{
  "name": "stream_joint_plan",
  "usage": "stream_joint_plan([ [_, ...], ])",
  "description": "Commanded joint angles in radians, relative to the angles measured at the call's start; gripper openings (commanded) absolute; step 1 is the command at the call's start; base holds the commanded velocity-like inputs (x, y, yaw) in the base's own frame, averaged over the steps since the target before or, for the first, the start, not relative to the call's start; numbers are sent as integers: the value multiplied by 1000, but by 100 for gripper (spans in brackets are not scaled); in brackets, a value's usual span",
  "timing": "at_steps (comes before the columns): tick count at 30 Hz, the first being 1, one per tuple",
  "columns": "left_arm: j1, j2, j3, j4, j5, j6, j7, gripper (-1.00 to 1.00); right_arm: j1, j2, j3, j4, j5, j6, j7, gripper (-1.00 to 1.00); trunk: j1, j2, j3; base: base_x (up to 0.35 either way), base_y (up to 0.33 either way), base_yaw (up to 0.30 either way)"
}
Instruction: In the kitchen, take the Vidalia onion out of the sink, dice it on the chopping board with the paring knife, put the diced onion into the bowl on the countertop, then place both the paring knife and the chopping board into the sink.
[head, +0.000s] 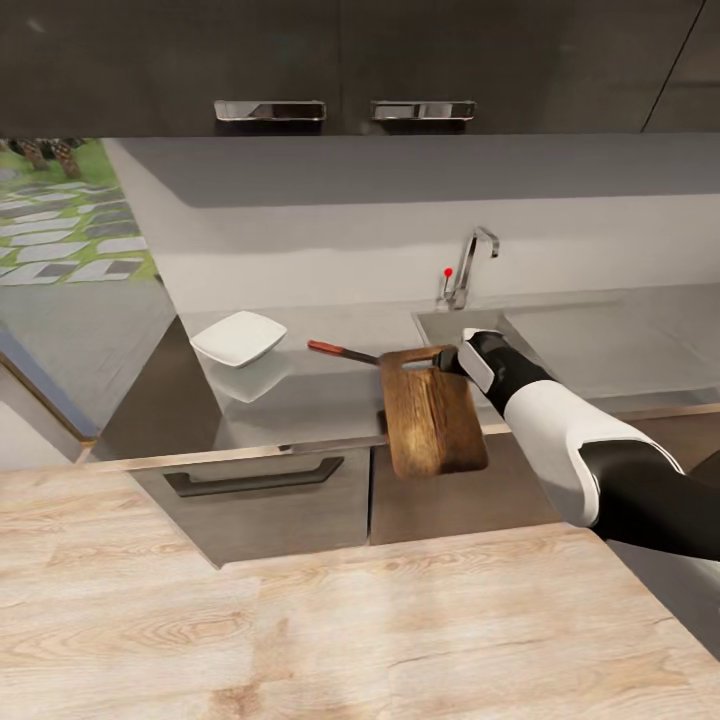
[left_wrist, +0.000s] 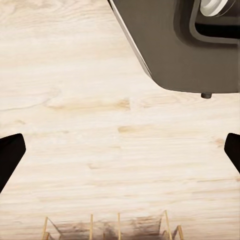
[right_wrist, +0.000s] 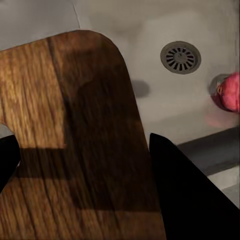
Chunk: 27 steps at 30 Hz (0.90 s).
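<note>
Our right gripper (head: 452, 358) clamps the handle end of the chopping board (head: 433, 424), one dark finger (right_wrist: 190, 195) in its slot and the other against its outer edge in the right wrist view. We carry the board tilted, its far end hanging out past the front edge of the countertop (head: 300, 400) and its gripped end beside the sink (head: 455, 325).

We judge the board stiff and fairly heavy for a pinch at one end: its weight hangs well out from the fingers, so it may sag or swivel in the grip. A hold on the edge close to the oval slot looks soundest, since the smooth wood offers little else to bite on.

From the wrist, the grey basin lies directly beyond the board's rounded corner, its round drain (right_wrist: 180, 57) in plain sight and a red rounded object (right_wrist: 230, 91) resting on the basin floor near it; we cannot tell what it is. The board needs only to travel forward and down to land inside.

Left of the board, the paring knife (head: 340, 350) lies on the countertop, red handle pointing toward the bowl (head: 239, 337), blade tip close to the board's edge. We cannot see any diced onion in the bowl at this size.

Our left gripper (left_wrist: 120, 150) stands wide open over the pale wooden floor (left_wrist: 75, 125), holding nothing.
</note>
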Motion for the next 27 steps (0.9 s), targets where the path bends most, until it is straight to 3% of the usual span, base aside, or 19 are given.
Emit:
stream_joint_plan([
  [1, 1, 0, 0, -1, 1, -1, -1, 100, 0, 1, 5, -1, -15, 0, -15, -100, 0, -1, -1, 0, 0, 0],
  [13, 1, 0, 1, 0, 1, -1, -1, 100, 0, 2, 4, 0, -21, -9, -41, -100, 0, -1, -1, 0, 202, 0],
  [21, 1, 0, 0, -2, 0, -1, -1, 100, 0, -7, 3, 3, -103, -17, -52, -100, 0, -1, -1, 0, 225, 0],
  [25, 1, 0, 0, -3, -1, -1, -1, 100, 0, -7, 3, 6, -106, -77, -127, -100, 0, -1, -1, 0, 15, 0],
  [27, 1, 0, 0, -4, -1, -1, -1, 100, 0, -5, 3, 7, -109, -165, -236, -100, 0, -1, -1, 0, 4, 0],
])
